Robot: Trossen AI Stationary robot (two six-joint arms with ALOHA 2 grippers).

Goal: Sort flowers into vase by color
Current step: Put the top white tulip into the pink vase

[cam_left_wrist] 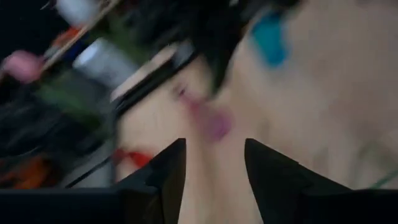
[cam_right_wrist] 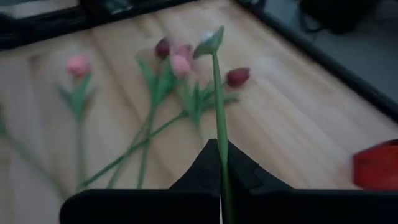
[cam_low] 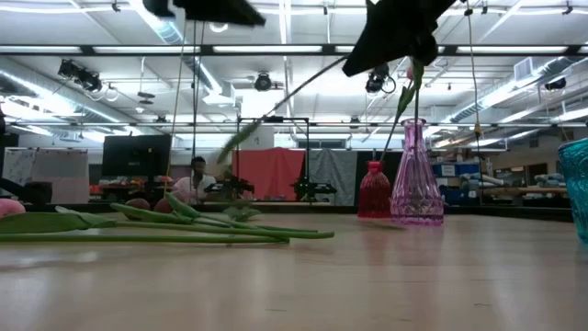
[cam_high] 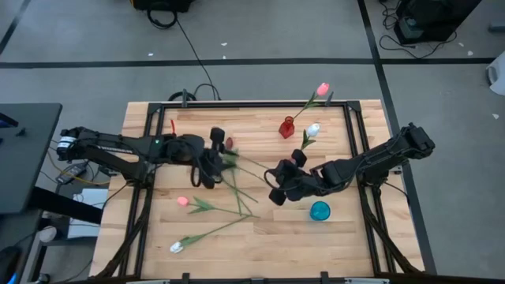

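Right wrist view shows the right end effector [cam_right_wrist: 221, 163] closed on a green tulip stem [cam_right_wrist: 217, 99] above the worktop [cam_right_wrist: 298, 124], with loose tulips [cam_right_wrist: 168, 81] lying beyond. High view puts the left end effector [cam_high: 211, 162], fingers parted and holding nothing, over the middle near the scattered flowers [cam_high: 213, 207].
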